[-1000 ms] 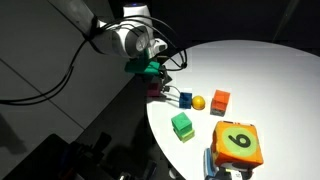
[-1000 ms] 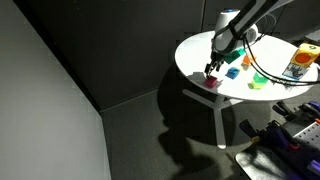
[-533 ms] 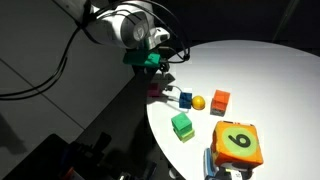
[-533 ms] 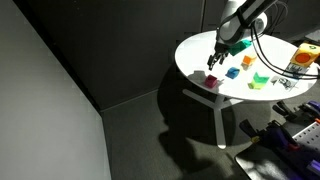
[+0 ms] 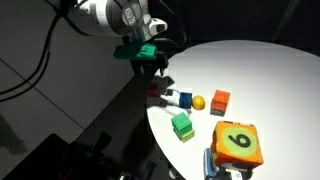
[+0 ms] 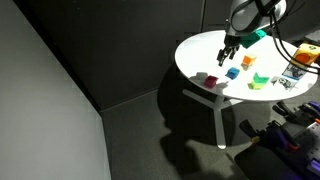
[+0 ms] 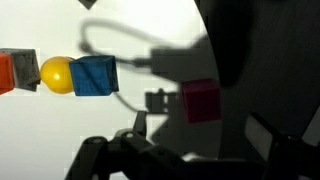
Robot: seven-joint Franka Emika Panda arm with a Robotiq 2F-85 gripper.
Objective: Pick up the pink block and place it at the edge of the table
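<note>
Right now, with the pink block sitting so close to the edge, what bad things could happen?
1. The pink block rests right by the rim of the table. The gripper hangs above it, so a small bump could probably knock it to the floor.
2. The yellow ball sits next to the blue cube. A nudge there might send the ball rolling.

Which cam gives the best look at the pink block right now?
Wrist view: the pink block is large and unobstructed there, though shadowed. In both exterior views it is only a small dark-pink speck by the rim of the table.
</note>
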